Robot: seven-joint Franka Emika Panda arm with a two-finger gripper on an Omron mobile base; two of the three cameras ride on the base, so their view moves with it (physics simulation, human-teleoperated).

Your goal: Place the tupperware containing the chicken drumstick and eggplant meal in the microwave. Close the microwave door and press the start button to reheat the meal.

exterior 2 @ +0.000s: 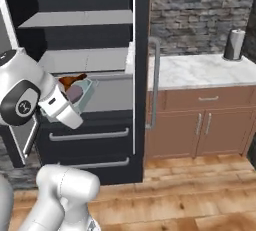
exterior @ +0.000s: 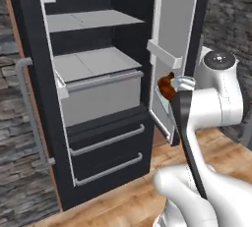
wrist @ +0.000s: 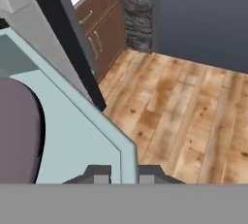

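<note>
Tupperware, pale blue-grey, hangs in the air before the open black fridge, above the wooden floor. My gripper pinches its rim, one fingertip on each side of the wall. Inside lie the dull purple-grey eggplant and the reddish-brown chicken drumstick, side by side.

claw: pinching tupperware rim | eggplant inside | wood floor beyond
</note>
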